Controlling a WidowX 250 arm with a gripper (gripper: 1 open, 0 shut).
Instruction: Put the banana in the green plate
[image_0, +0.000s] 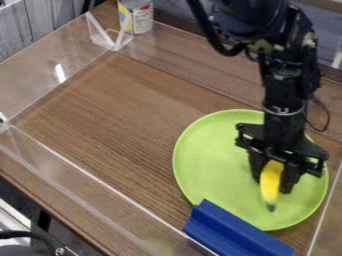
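One banana pinched in jaws, above one green plate (lone fruit).

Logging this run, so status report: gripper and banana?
Gripper closed on banana, over green plate. Release not yet done. Blue block beside plate, seemingly not in the way.

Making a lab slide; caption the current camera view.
Black robot hand holding a yellow banana over a green plate.
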